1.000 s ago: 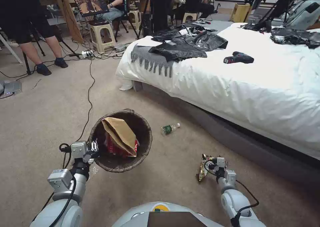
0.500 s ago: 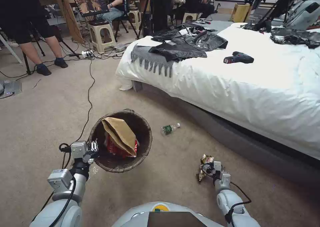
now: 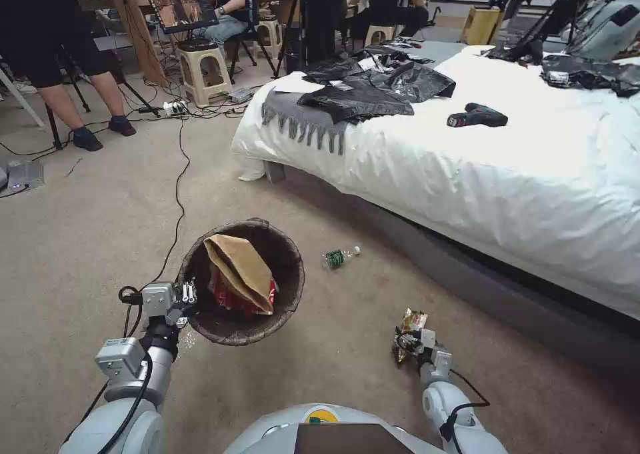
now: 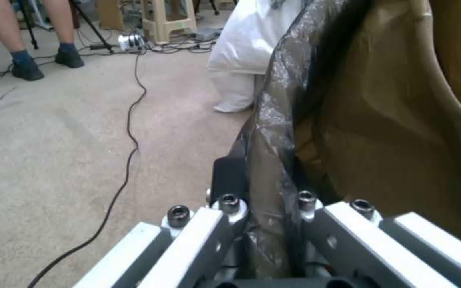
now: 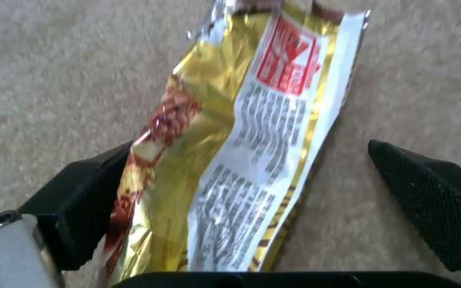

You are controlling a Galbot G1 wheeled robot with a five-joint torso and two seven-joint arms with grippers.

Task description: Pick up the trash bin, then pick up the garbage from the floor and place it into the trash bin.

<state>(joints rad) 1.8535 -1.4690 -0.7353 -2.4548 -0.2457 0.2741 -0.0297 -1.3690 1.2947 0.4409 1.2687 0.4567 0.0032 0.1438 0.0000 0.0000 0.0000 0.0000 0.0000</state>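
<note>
The bed (image 3: 507, 174) flanks the carpet. The left gripper (image 3: 189, 293) is clamped on the rim of the bin (image 3: 287, 294), raised. The right gripper (image 5: 252, 200), fingers apart, straddles the wrapper (image 5: 241, 152) on the floor.

I see beige carpet floor (image 3: 100, 241): shiny snack wrapper (image 3: 408, 326) lying flat, small bottle (image 3: 341, 257) near the bed (image 3: 533, 194), black cable (image 3: 179, 194) trailing. On the bed: black plastic bags, grey fringed throw, dark drill-like tool (image 3: 477, 116).
</note>
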